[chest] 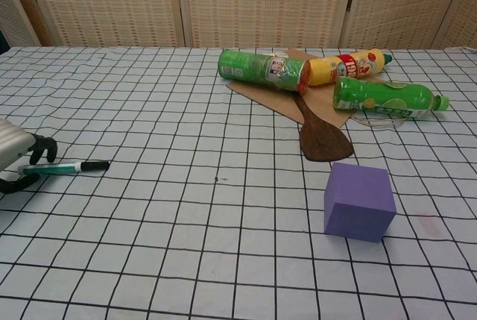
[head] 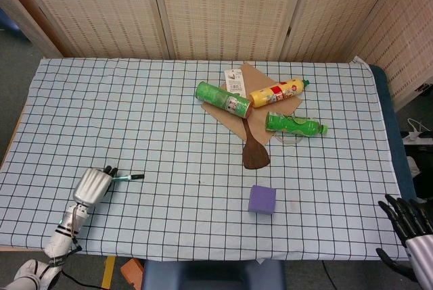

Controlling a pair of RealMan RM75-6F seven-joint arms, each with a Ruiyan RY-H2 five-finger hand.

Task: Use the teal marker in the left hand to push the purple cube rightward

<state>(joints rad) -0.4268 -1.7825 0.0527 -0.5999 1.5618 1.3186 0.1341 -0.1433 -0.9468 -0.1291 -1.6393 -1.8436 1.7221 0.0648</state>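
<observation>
The purple cube point(head: 262, 199) point(chest: 359, 201) stands on the checkered cloth at the front, right of the middle. My left hand point(head: 93, 184) point(chest: 16, 159) is low at the front left, far from the cube, and grips the teal marker point(head: 126, 178) point(chest: 62, 167), whose black tip points right toward the cube. My right hand point(head: 410, 228) hangs off the table's front right corner with its dark fingers spread and nothing in them; the chest view does not show it.
Behind the cube lie a brown wooden spatula point(head: 255, 147) point(chest: 320, 136), a green can point(head: 222, 99) point(chest: 262, 69), a yellow bottle point(head: 278, 91) point(chest: 346, 66) and a green bottle point(head: 294, 124) point(chest: 385, 97) on brown cardboard point(head: 233, 115).
</observation>
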